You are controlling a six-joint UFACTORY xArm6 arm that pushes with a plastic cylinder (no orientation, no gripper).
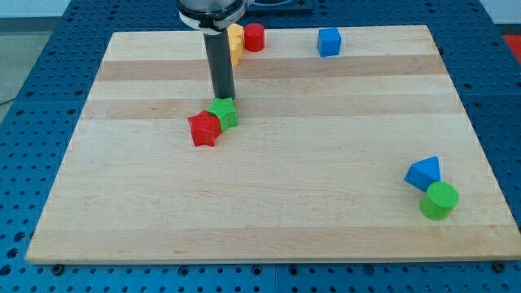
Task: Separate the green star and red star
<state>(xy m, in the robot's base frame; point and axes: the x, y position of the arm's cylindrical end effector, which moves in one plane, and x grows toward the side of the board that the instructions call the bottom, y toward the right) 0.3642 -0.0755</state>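
Observation:
The green star [224, 112] and the red star [204, 129] lie touching each other left of the board's middle, the red one to the lower left of the green one. My tip [224, 98] stands at the green star's top edge, touching it or nearly so. The dark rod rises from there toward the view's top.
A red cylinder [255, 37] and a yellow block [235, 42], partly behind the rod, sit at the top edge. A blue cube [329, 41] is at the top right. A blue triangle [423, 172] and a green cylinder [440, 200] sit at the lower right of the wooden board [326, 163].

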